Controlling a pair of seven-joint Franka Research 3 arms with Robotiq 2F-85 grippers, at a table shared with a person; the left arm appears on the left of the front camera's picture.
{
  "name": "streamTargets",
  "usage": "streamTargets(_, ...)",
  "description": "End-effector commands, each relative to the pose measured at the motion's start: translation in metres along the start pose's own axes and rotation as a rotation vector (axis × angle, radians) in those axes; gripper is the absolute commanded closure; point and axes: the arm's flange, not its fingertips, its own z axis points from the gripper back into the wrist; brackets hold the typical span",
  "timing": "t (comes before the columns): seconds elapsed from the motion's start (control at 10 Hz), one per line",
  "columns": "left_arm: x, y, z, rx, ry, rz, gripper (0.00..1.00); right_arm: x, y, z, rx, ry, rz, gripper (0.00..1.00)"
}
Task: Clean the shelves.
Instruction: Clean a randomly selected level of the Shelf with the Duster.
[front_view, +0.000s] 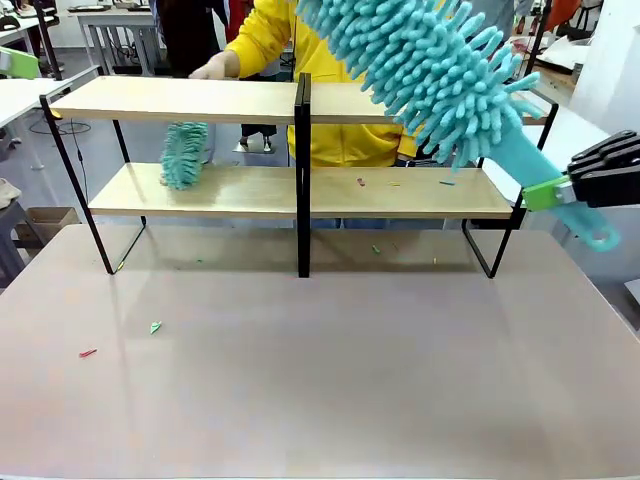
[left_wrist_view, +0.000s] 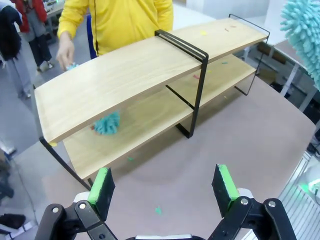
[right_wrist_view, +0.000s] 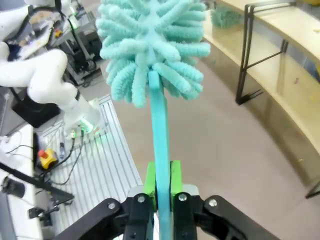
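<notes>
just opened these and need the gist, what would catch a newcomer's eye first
A big teal duster looms at the upper right of the front view, its handle clamped in the right hand. Behind it stand the shelves, with a smaller duster on the lower board's left part and a person in yellow beyond. The left hand hangs open over the table.

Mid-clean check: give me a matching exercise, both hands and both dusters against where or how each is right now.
1. left hand
2. right hand
3. small duster
4. large duster

a. on the lower board of the shelves
b. open, empty
c. head raised in the air
d. shut on a teal handle

Pairs: 1-b, 2-d, 3-a, 4-c
</notes>
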Motion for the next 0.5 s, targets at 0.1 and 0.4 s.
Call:
streamTargets(0.1, 0.001, -0.001, 0.0, 0.014, 0.002, 0.006, 0.0, 0.0, 0.005, -0.005, 0.038, 0.016, 0.012, 1.0)
streamTargets(0.4, 0.001, -0.001, 0.0, 0.014, 0.002, 0.006, 0.0, 0.008, -0.009, -0.062, 0.01, 0.187, -0.037, 0.88)
